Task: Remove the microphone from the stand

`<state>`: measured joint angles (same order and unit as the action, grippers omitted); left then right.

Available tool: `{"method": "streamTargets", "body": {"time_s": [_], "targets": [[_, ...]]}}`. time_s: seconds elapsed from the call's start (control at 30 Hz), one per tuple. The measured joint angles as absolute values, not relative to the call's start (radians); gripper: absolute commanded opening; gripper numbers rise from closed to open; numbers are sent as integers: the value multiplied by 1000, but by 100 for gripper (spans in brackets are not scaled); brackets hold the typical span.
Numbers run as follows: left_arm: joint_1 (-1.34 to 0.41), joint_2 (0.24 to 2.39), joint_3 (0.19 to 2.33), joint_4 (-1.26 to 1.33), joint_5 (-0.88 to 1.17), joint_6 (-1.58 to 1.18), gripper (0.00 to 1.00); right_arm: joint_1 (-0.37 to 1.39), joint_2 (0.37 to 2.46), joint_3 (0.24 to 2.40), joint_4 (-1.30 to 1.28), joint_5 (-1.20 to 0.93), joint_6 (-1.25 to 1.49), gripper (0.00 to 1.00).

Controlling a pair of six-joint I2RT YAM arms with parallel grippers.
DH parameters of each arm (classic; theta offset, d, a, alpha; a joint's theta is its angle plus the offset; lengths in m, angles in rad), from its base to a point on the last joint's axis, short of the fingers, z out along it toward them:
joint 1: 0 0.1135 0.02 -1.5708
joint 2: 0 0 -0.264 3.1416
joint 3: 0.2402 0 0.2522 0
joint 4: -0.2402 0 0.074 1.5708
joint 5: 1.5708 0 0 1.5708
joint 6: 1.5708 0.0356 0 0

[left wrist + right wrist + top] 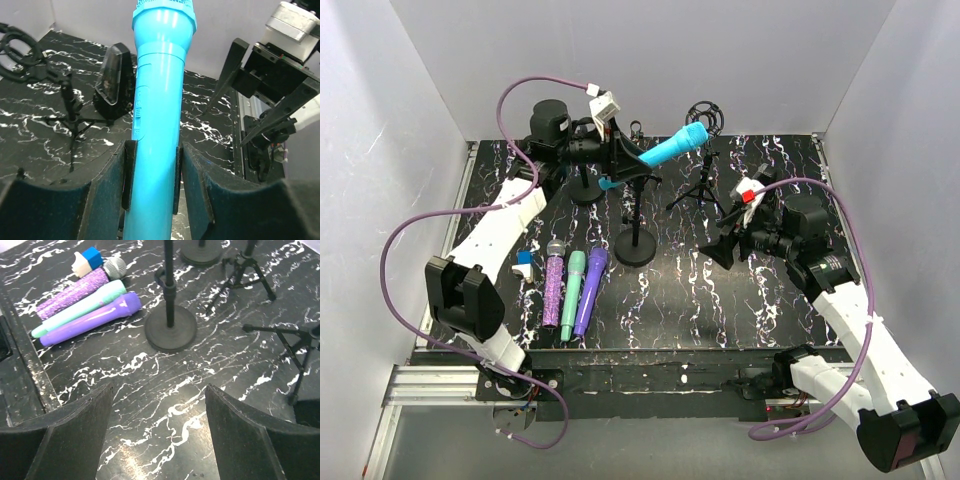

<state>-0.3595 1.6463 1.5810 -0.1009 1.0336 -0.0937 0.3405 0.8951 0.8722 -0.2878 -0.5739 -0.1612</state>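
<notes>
With left gripper point(152, 192) jaws clamped on the blue microphone point(161, 95), apparently seated in the stand point(636, 243) clip, draw it out along its axis; right gripper point(159, 435) jaws stand open, empty.

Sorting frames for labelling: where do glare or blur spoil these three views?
Left wrist: a bright streak of glare runs down the blue microphone, and the left pincer gripping it looks soft. Right wrist: the glossy table shines near the bottom; the right pincer is blurred. Top view: even light, sharp.
</notes>
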Motion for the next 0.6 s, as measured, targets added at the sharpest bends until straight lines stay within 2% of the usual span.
{"method": "streamTargets", "body": {"time_s": [0.03,0.07,0.13,0.2,0.37,0.6], "targets": [[-367,1646,1581,-104,1040,-88,36,340,897,875,-292,-591,-162,80],[-373,1646,1581,-106,1045,-81,45,340,899,878,-291,-607,-163,80],[-384,1646,1581,-112,1047,-63,60,340,908,888,-290,-626,-162,80],[-387,1644,1582,-126,1039,-28,68,340,923,899,-281,-639,-160,80],[-388,1645,1630,-194,974,34,71,340,968,915,-237,-658,-136,80],[-448,1715,1843,-290,902,130,72,340,1010,916,-183,-678,-99,80]]}}
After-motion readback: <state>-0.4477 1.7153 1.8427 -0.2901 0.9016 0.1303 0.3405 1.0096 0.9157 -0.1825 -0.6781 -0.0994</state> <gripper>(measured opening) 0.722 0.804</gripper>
